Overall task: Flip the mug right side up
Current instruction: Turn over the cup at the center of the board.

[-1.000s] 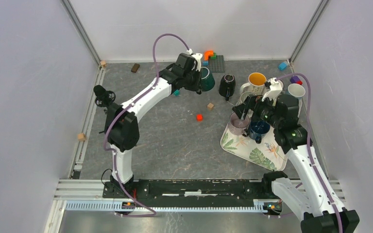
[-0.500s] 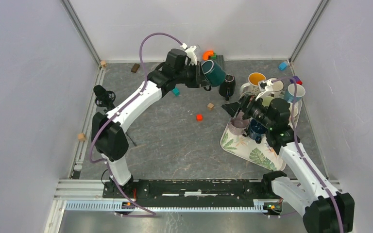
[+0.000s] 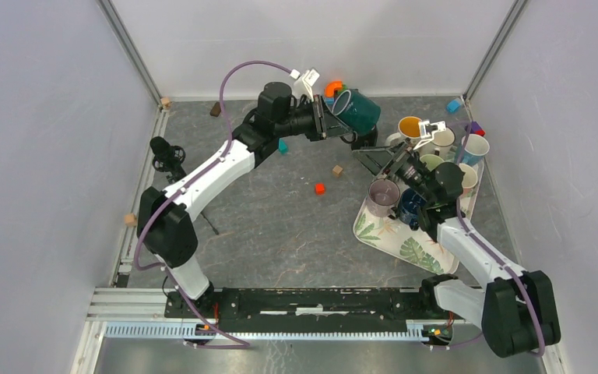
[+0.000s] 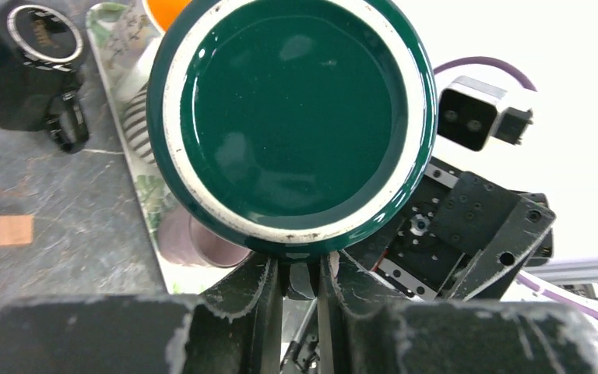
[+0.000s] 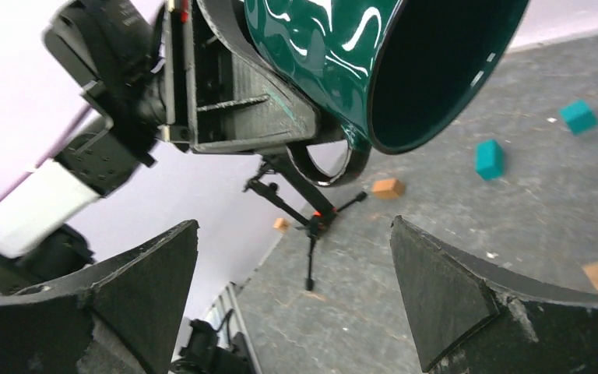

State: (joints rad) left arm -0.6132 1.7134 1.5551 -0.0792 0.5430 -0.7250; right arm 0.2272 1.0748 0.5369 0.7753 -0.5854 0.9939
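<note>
Green mug (image 3: 358, 111) hangs in the air at 1 o'clock over the table (image 3: 280, 226) in the top view. The left gripper (image 3: 323, 122) is clamped on it. 1 second ago the mug hung lower over the table. Now it is lifted up and tipped onto its side. The right gripper (image 3: 371, 160) has swung out from over the tray (image 3: 416, 253) toward the mug. It waits at 5 o'clock from the mug, close but not touching.

In the left wrist view, the round bottom of the mug fills the top. The left fingers (image 4: 257, 296) sit close together at 6 o'clock. They squeeze a dark bit that looks like the handle.

In the right wrist view, the mug hangs at 12 o'clock. Its open mouth points down toward 4 o'clock. The 2 right fingers (image 5: 140, 296) are wide apart with nothing between them.

So the mug is about half turned, I think. It needs more turning until the mouth faces up, then a soft landing on the table.
</note>
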